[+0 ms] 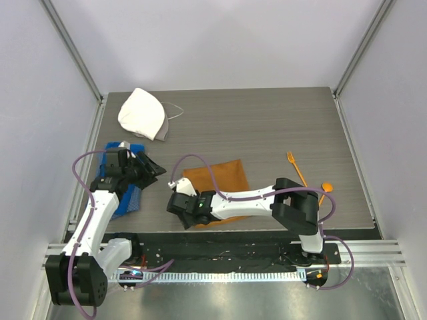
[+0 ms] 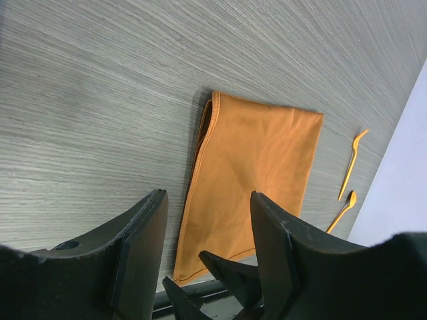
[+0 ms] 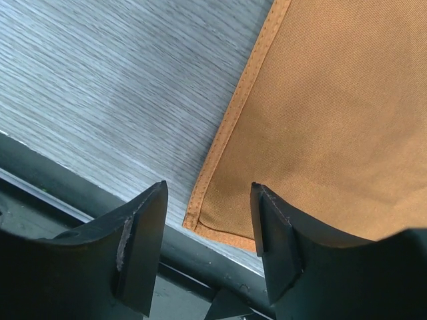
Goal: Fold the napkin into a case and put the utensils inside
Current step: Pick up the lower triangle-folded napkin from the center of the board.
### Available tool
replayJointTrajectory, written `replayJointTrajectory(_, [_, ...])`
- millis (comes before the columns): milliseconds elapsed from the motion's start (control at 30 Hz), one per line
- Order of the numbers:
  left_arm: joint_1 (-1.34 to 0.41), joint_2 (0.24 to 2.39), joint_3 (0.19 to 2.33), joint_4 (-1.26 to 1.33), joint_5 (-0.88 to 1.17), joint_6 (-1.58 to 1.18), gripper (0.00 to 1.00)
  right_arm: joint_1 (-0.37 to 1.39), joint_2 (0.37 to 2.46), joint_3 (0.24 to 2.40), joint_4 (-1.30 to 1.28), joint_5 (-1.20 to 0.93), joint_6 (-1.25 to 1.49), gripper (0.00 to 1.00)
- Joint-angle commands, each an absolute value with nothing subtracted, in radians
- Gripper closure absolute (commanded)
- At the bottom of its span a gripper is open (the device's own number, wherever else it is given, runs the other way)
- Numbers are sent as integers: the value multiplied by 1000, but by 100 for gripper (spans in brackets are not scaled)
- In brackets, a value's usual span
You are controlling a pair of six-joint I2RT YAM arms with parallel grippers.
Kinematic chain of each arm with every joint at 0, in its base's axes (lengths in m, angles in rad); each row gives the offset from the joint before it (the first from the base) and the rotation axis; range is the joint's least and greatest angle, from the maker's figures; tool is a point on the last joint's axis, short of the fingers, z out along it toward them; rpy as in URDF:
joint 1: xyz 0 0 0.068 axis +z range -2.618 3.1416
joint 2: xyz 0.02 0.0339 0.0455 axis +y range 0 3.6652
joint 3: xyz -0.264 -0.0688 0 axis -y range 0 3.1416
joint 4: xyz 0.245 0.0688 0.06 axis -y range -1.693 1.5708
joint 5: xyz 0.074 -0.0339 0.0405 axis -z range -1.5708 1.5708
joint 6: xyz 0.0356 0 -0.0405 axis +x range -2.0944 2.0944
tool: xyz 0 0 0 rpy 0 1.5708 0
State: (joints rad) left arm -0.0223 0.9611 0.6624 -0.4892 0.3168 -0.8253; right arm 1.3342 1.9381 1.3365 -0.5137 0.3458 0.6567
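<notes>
The rust-orange napkin lies flat on the table as a folded rectangle. It also shows in the left wrist view and the right wrist view. My right gripper is open, low over the napkin's near-left corner, which sits between its jaws by the table's front edge. My left gripper is open and empty, left of the napkin and apart from it. The orange fork and spoon lie right of the napkin, and also show in the left wrist view, fork and spoon.
A blue towel lies at the left under my left arm. A white rounded cloth cap sits at the back left. The table's front edge with its black rail is right beside the napkin's corner.
</notes>
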Motion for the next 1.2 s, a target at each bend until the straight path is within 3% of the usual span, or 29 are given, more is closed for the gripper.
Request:
replayJointTrajectory(0, [-9,948,657,-472,347,-804,43,1339,1957,1321,-485,353,678,40])
replayJointTrajectory(233, [-3,945,657,-483,353,-793,43,1348,1950,1218,-420,360,713,40])
replayJointTrajectory(500, [-5,943,667,-486,359,-799,43,1373,2003,1204,-509,495,715,56])
replayJointTrajectory(633, [-3,946,670,-488,364,-804,43,1373,1991,1198,-506,505,698,70])
replayJointTrajectory(700, [-3,948,663,-480,371,-808,43,1373,1982,1204,-496,494,690,85])
replayJointTrajectory(833, [-5,960,627,-454,415,-819,42,1361,1941,1201,-454,451,677,98])
replayJointTrajectory(1167, [-38,1092,591,-333,528,-861,35,1279,1706,1014,-175,229,710,99])
